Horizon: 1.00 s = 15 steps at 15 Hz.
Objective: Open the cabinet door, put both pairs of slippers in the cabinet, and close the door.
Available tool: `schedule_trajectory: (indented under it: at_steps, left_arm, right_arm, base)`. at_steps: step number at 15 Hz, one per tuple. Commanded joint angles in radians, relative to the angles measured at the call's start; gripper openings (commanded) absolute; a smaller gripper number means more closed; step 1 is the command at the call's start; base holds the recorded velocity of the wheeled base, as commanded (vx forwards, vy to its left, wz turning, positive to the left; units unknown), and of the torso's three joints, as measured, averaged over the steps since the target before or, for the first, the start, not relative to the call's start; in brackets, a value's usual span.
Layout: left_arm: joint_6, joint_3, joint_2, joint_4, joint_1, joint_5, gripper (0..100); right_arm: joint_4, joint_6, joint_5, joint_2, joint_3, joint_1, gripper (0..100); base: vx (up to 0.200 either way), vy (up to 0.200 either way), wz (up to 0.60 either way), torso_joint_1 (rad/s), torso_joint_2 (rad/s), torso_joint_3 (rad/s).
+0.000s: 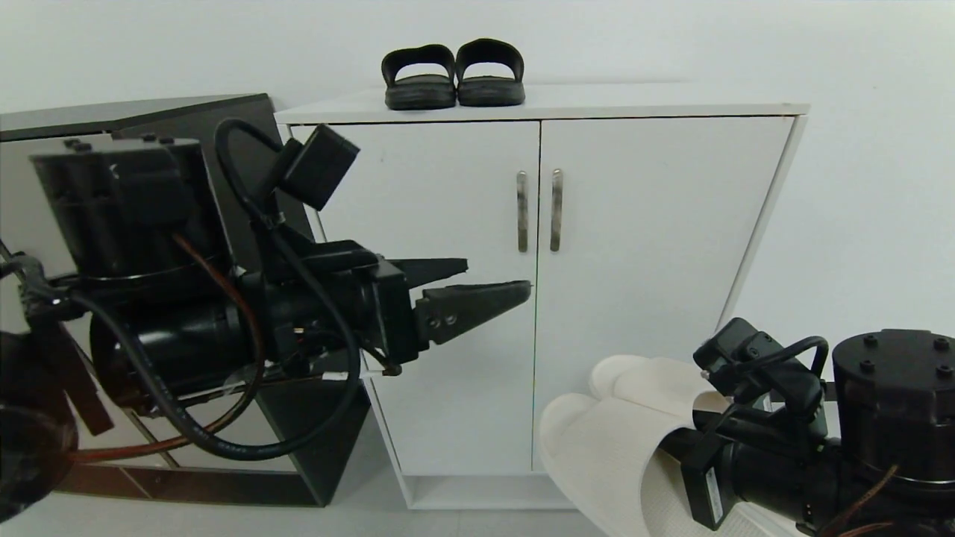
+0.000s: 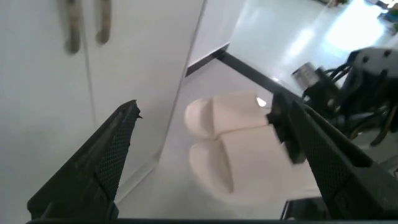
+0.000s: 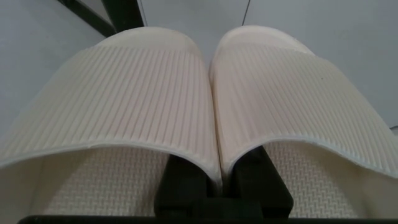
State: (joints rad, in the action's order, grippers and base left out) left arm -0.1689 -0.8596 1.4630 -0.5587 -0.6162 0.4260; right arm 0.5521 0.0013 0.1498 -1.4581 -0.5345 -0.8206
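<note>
Left gripper (image 1: 496, 274): the fingers are spread wide and nothing is held; it is seen in front of the left door (image 1: 440, 298), just below the handles.
Right gripper (image 3: 217, 186): it is closed on the white slippers (image 1: 619, 440), with one finger tucked under each strap and the inner edges pinched between; the pair is held low before the right door (image 1: 656, 246).
Black slippers (image 1: 453, 74): they are set side by side on the cabinet top (image 1: 671, 104).
Cabinet doors: both are shut.
Step in hand: door opening is judged not yet begun.
Doing it well: the open fingers should be raised to the left handle (image 1: 522, 211), closed squarely across the bar, and drawn along the hinge's arc; the held pair should be kept clear of the swing.
Materials: the white straps are ribbed and look like foam, and the footbeds are pebbled.
Handles: slim metal bars, upright, likely slippery.
Doors: flat, smooth white panels.
</note>
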Motion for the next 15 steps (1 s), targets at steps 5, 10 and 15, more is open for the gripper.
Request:
schedule_trajectory:
  at_steps: [5,10,15]
  left_arm:
    - [-0.100,-0.331,0.189,0.158,-0.083,0.096,100]
    - [-0.101,-0.493,0.346,0.157,-0.080,0.039,100]
    - [-0.100,-0.562,0.404,0.157,-0.042,0.027,100]
  right_arm:
    - [-0.001,-0.018,0.002,-0.005,0.001,-0.022,0]
    - [0.000,-0.018,0.005,-0.008,-0.002,-0.031,0]
    - [0.002,-0.017,0.004,-0.021,-0.001,-0.031,0]
  base:
    - [0.000,0.000,0.00,0.000,0.00,0.000]
    - [0.000,0.000,0.00,0.000,0.00,0.000]
    - [0.000,0.000,0.00,0.000,0.00,0.000]
